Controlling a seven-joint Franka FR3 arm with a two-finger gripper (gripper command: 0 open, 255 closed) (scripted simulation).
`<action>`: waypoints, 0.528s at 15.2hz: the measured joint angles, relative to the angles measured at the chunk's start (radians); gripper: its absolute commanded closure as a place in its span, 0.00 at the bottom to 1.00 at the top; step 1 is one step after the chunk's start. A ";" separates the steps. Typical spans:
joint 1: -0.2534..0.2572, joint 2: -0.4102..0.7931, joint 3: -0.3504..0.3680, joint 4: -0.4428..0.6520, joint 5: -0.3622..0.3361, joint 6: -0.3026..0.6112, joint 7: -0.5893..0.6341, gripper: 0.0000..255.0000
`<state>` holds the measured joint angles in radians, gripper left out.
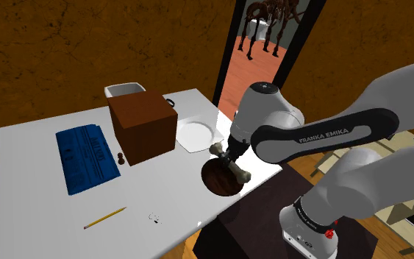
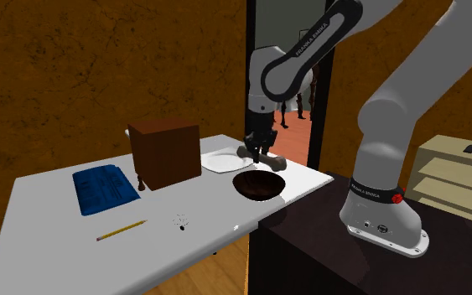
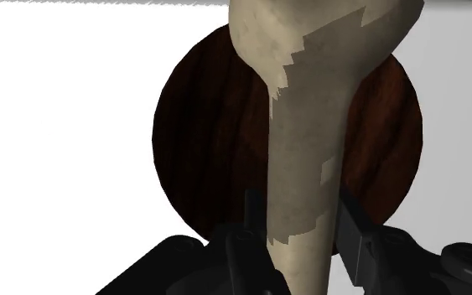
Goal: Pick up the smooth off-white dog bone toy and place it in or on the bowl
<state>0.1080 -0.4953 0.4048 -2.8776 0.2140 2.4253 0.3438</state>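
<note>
An off-white dog bone toy (image 1: 233,165) hangs just above a dark brown bowl (image 1: 214,184) that stands near the corner of the white table (image 1: 36,199) closest to the stand. My black gripper (image 1: 229,156) is shut on the bone's shaft, coming down from above. In the second exterior view the bone (image 2: 265,159) lies roughly level in the gripper (image 2: 259,152), over the bowl (image 2: 259,188). In the wrist view the fingers clasp the bone (image 3: 309,142) on both sides at the gripper (image 3: 299,211), with the bowl (image 3: 196,134) directly behind it.
A brown box (image 1: 143,125) stands mid-table with a white tub (image 1: 124,90) behind it. A white plate (image 1: 194,135) lies beside the box, close to the bowl. A blue book (image 1: 86,157), a pencil (image 1: 106,218) and a small dark piece (image 1: 120,158) lie further off.
</note>
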 measured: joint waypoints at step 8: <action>-0.022 0.117 0.028 -0.043 -0.011 0.159 0.012 1.00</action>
<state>0.0860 -0.3778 0.4333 -2.9210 0.2029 2.5846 0.3556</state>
